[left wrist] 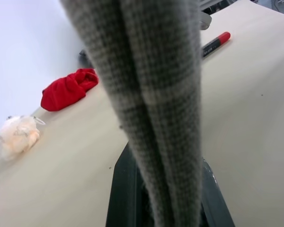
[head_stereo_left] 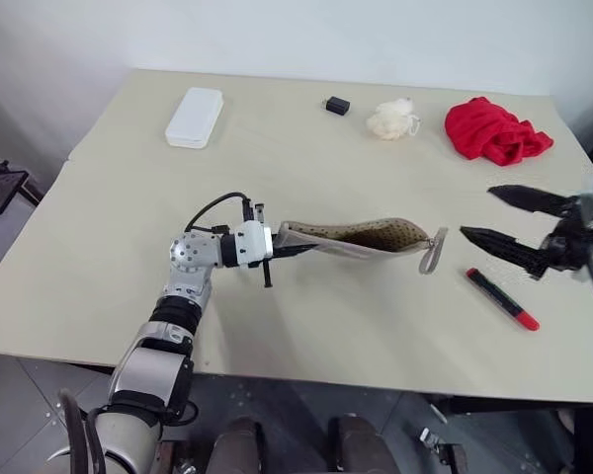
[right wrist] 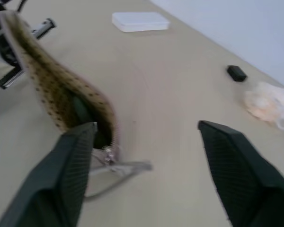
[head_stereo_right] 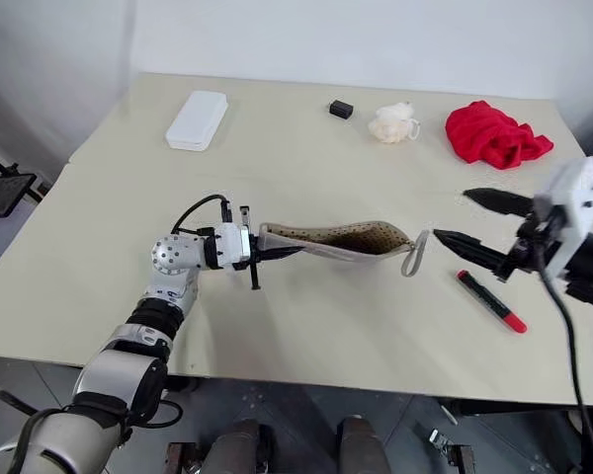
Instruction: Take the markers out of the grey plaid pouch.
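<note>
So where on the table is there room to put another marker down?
Lots of bare table between the white case and the pouch, and along the near edge under the pouch. It's crowded at the far right: black block, fluffy ball, red cloth.

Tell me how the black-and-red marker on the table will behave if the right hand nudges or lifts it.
The black-and-red marker looks like a slim round barrel lying flat on the smooth table, so a sideways nudge would probably roll it. It seems rigid and light, so it should lift without bending. The open right hand may find the smooth barrel a bit slippery.
</note>
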